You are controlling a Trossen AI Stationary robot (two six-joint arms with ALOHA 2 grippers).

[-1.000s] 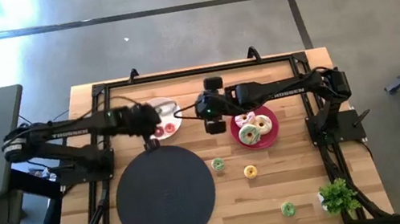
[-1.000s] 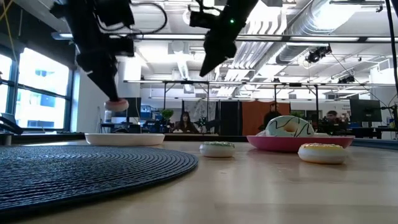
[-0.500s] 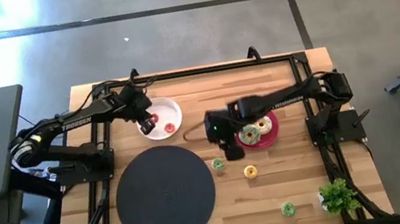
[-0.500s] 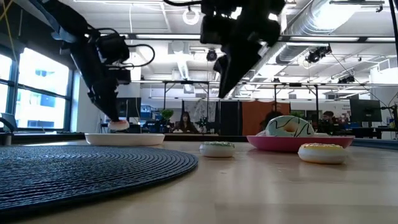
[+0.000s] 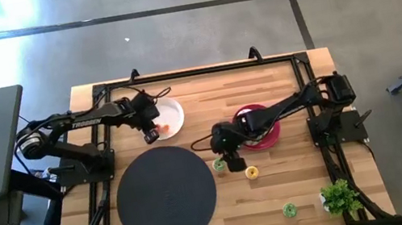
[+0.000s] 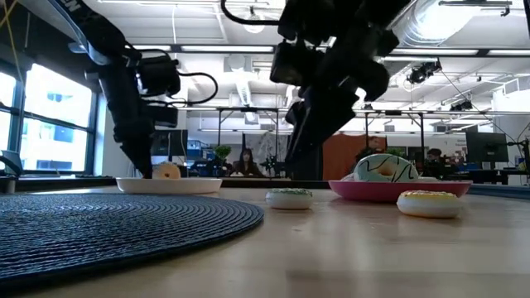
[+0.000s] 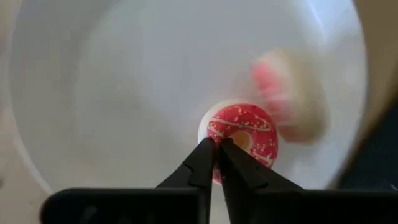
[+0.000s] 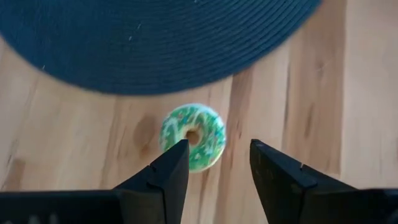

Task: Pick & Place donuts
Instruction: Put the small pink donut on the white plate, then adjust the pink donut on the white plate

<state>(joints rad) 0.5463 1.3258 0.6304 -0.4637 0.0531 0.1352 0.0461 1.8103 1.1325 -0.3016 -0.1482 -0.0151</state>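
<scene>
My left gripper [image 5: 152, 134] [image 7: 217, 144] is shut on a small red sprinkled donut [image 7: 244, 132] over the white plate [image 5: 172, 109] [image 6: 170, 185]. A pink donut [image 7: 281, 93] lies on the same plate. My right gripper [image 5: 228, 159] [image 8: 217, 152] hangs open just above a tiny green donut [image 5: 219, 164] [image 8: 193, 137] that lies flat on the wood beside the dark mat. Its fingers stand apart from the donut. A yellow donut [image 5: 251, 173] and another green one [image 5: 288, 210] lie flat on the table. My left gripper pinches the red donut by the near part of its rim [image 7: 214, 163], right at the fingertips [image 7: 208, 152]. The fingers slant down from the table's left. The donut sits low over the white plate; whether it rests on the plate, I cannot tell.
A round dark woven mat [image 5: 168, 197] covers the near left. The red plate [image 5: 251, 110] [image 6: 373, 190] holds iced donuts [image 6: 385, 168], partly under my right arm. A small potted plant [image 5: 340, 197] stands at the near right corner. A black frame rims the table.
My left gripper has come down onto the white plate with its donut, ending near the plate's left side. My right gripper has swung from the far middle of the table toward the near edge, past the red plate, and has dropped low over the green donut.
</scene>
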